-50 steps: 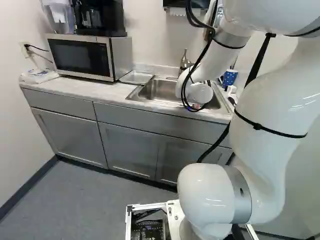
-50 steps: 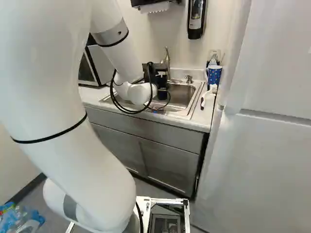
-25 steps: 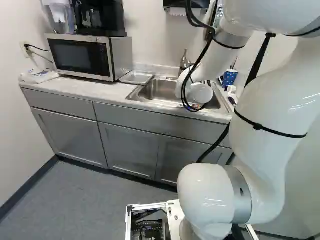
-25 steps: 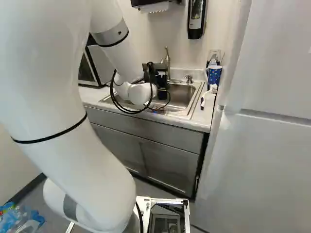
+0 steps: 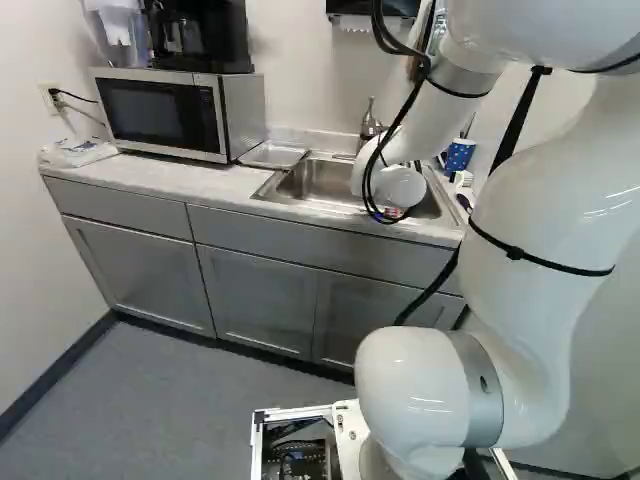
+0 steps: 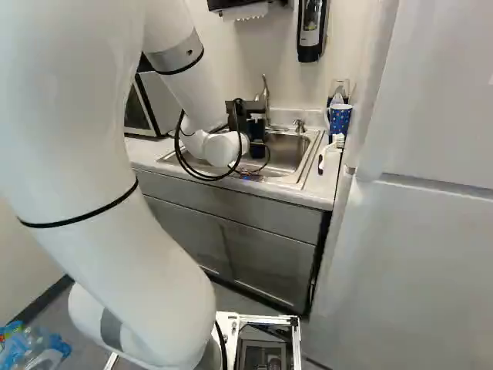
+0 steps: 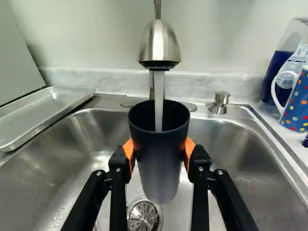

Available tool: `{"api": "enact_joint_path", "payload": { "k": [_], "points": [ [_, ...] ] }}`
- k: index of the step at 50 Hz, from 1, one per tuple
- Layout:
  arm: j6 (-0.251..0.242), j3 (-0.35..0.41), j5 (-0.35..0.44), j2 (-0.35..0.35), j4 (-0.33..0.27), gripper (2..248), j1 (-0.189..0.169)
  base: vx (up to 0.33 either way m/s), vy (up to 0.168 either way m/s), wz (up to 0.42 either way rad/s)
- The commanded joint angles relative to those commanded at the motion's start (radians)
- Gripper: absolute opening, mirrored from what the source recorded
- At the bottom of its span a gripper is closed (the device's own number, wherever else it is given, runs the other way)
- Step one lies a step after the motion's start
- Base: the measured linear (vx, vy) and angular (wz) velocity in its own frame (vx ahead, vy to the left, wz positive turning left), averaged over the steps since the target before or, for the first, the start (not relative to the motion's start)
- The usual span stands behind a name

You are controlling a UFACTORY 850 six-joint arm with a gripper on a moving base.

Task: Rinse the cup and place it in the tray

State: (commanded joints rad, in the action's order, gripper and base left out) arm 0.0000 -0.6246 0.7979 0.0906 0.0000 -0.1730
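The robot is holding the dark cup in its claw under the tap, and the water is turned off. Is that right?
Not quite: the water is on. The wrist view shows a stream of water running from the tap down into the dark cup. The rest is right: the robot is holding the cup in its claw under the tap.

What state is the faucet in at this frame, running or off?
Running: a stream of water drops from the faucet into the dark cup held between the jaws.
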Motion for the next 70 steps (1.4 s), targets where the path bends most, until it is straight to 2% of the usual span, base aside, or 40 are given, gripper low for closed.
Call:
{"api": "enact_joint_path", "payload": {
  "k": [70],
  "points": [
    [0.0, 0.0, 0.0, 0.0, 0.0, 121, 0.0, 0.0, 0.0, 0.0]
  ]
}}
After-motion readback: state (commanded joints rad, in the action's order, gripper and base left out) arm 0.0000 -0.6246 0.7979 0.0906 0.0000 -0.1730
